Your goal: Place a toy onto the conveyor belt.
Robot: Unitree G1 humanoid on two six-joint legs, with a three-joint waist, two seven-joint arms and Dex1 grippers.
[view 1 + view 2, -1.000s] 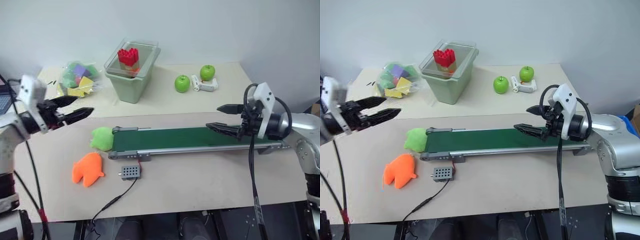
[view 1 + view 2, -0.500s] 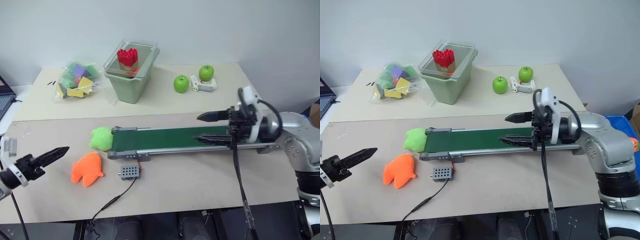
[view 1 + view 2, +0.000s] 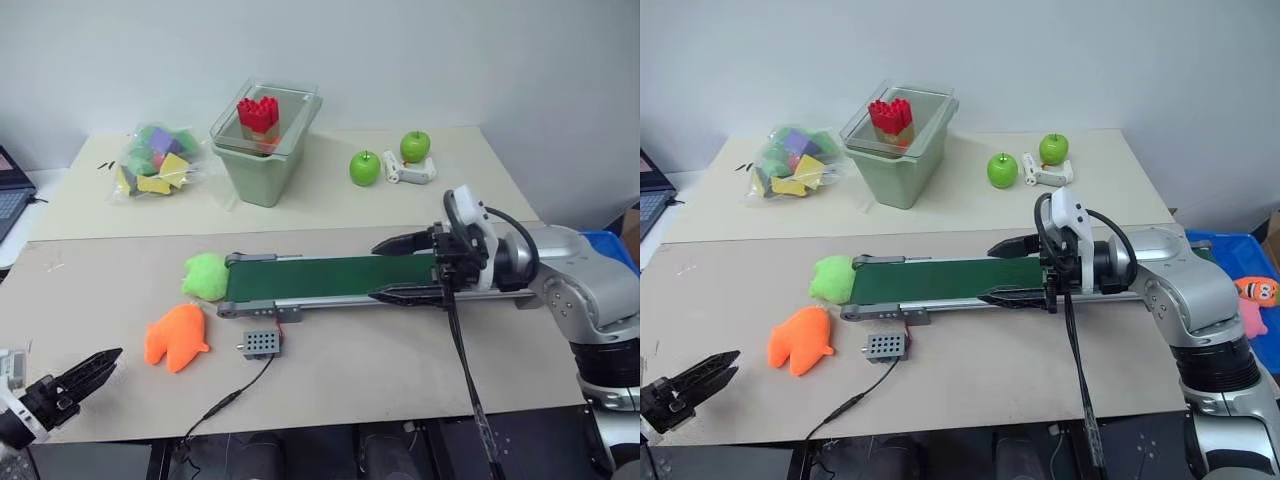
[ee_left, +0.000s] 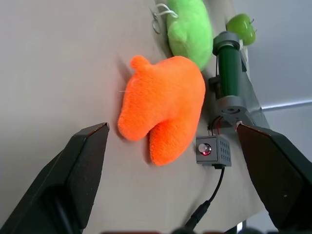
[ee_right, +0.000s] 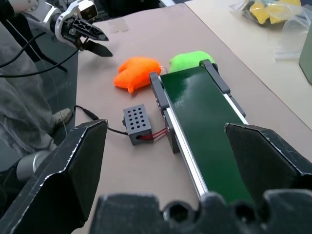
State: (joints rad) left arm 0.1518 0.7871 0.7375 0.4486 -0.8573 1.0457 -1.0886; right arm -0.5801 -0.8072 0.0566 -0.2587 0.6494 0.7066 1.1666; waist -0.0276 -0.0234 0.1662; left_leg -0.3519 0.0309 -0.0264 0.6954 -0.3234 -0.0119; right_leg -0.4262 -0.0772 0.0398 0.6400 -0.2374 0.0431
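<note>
Counts: one bag of foam shapes (image 3: 152, 160), one bin (image 3: 262, 140) with one red block stack (image 3: 257, 113), two green apples (image 3: 365, 167), one lime plush (image 3: 204, 276), one grey box (image 3: 260, 344).

Left gripper (image 3: 702, 374) sits low at the table's near-left corner, fingers spread wide, empty. Orange toy (image 3: 176, 338) lies on the table just right of it, apart, beside the conveyor belt (image 3: 350, 277) end.

Right gripper (image 3: 395, 270) hovers over the belt's right part, jaws wide, holding nothing.
</note>
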